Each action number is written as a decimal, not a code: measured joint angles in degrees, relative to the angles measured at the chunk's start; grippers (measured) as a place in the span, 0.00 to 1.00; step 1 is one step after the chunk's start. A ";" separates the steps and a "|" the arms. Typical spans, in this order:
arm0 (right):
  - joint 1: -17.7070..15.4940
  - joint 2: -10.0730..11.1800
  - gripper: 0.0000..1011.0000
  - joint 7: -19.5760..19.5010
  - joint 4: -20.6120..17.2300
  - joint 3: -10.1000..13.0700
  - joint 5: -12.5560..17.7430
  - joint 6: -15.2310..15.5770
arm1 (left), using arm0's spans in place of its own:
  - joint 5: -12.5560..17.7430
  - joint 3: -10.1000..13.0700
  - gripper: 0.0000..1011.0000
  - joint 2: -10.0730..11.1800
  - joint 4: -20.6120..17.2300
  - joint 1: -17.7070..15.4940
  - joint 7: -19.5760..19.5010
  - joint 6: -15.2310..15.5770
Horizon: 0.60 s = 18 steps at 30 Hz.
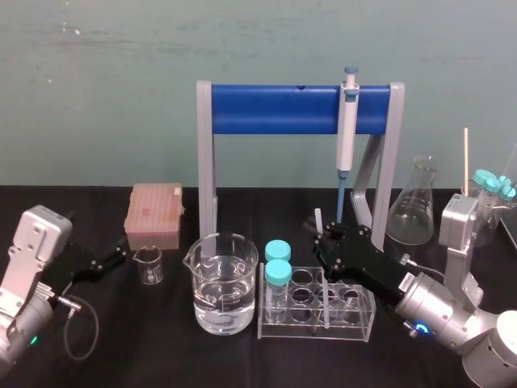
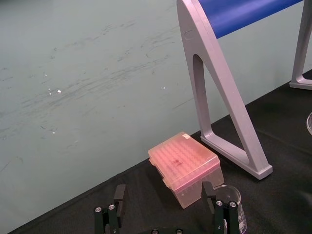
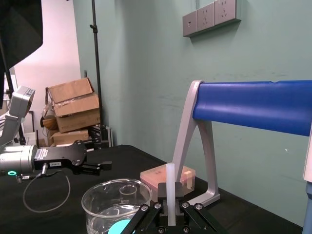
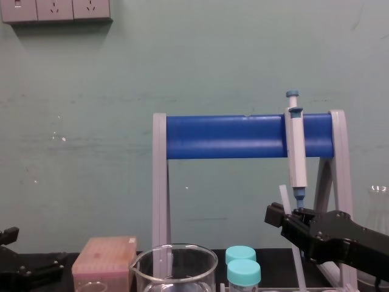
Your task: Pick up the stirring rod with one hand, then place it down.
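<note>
Right end effector (image 1: pixel 327 241) clamps stirring rod (image 1: pixel 319 220) near-upright, probably so its lower end fits the tube rack (image 1: pixel 363 327) wells. Left end effector (image 1: pixel 113 260) idle, fingers apart, far left

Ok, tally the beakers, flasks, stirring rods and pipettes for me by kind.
Beakers: 2 (large beaker, small beaker beside the open left gripper)
Conical flask: 1
Stirring rod: 1, clamped in the right gripper
Pipette: 1, hanging on the stand
Total: 5

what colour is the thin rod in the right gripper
Translucent whitish: the glass stirring rod in the black right gripper, best in the right wrist view.
</note>
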 joint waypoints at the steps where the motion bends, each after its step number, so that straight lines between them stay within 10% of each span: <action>1: 0.00 0.00 0.07 0.00 0.00 0.01 0.02 0.00 | 0.00 0.00 0.99 0.00 0.00 0.00 0.00 0.00; 18: 0.07 0.00 0.45 0.19 0.04 0.02 0.13 -0.04 | 0.00 0.00 0.99 0.00 0.00 0.00 0.00 0.00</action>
